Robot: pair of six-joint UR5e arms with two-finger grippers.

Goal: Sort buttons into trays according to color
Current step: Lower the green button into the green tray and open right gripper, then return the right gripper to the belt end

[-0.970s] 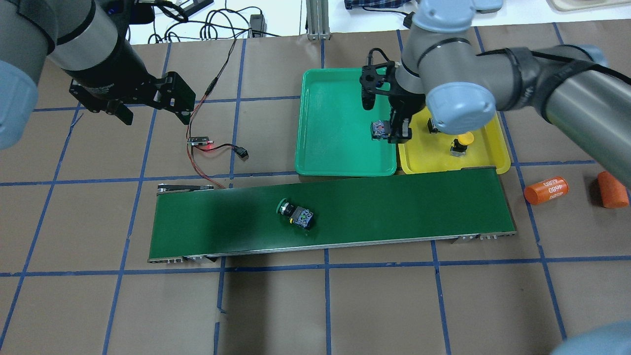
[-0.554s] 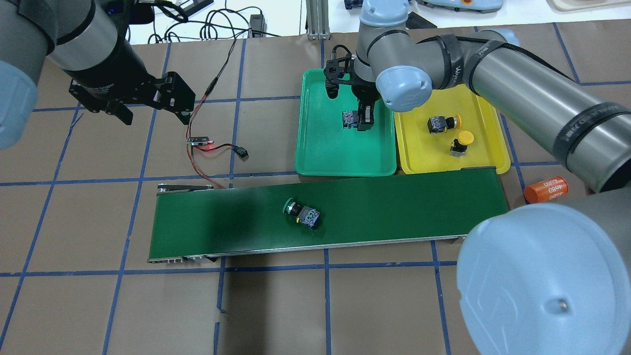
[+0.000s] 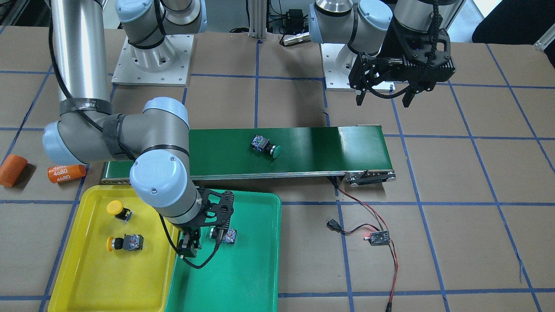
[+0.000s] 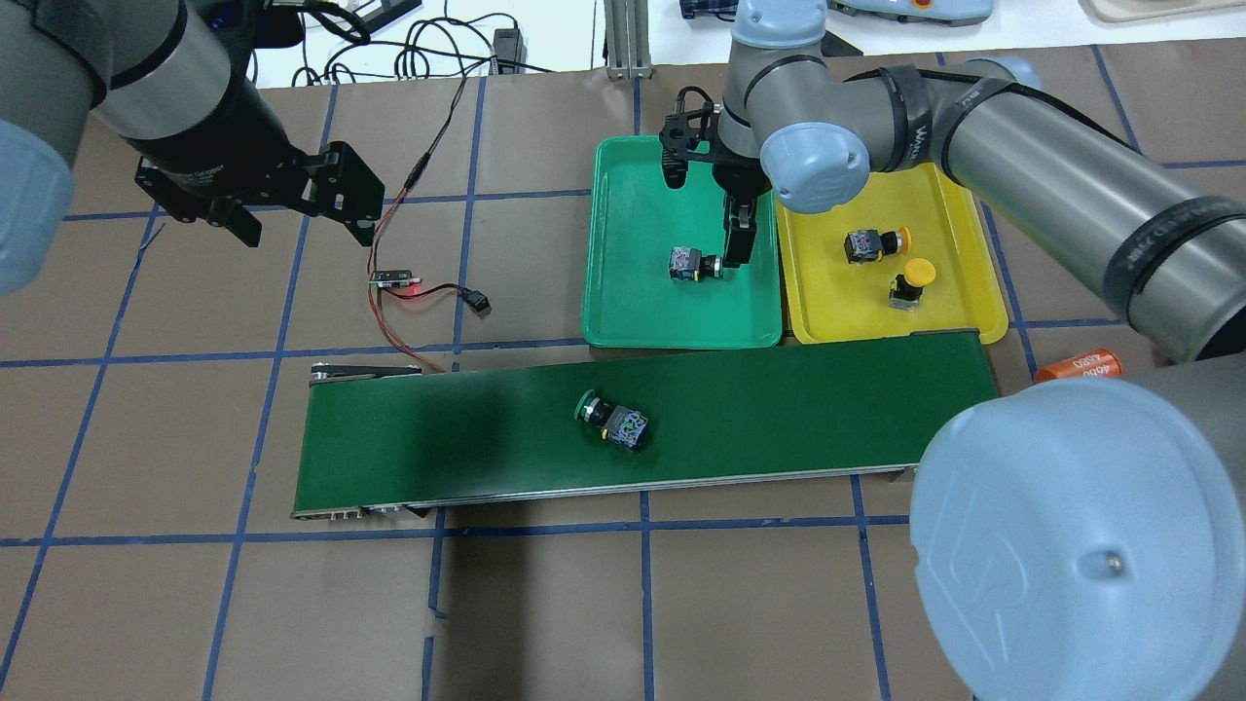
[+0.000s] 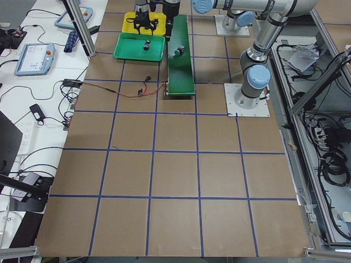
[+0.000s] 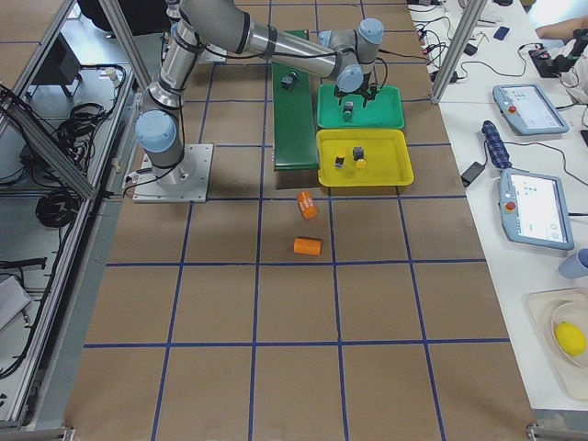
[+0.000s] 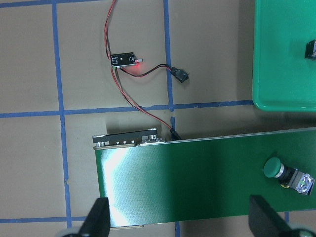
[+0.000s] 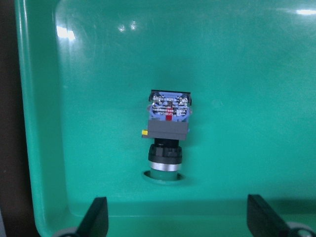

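Note:
My right gripper [image 4: 732, 255] hangs open over the green tray [image 4: 642, 312]. A green button [image 4: 691, 264] lies on its side in that tray, free of the fingers. In the right wrist view the button [image 8: 168, 143] lies just ahead of the spread fingers [image 8: 98, 217]. A second green button [image 4: 613, 421] lies on the dark-green conveyor belt [image 4: 779, 409]. Two yellow buttons [image 4: 874, 243] [image 4: 910, 280] lie in the yellow tray [image 4: 964, 292]. My left gripper [image 4: 304, 226] is open and empty, held high over the table left of the trays.
A small circuit board [image 4: 394, 279] with red and black wires lies left of the green tray. Two orange cylinders [image 3: 13, 170] [image 3: 66, 173] lie on the table near the belt's end by the yellow tray. The right arm's elbow [image 4: 1071, 545] blocks the lower right of the overhead view.
My right gripper carried the green button from the trays' border to over the green tray, then opened; the button now lies in the tray. The belt button has moved right.

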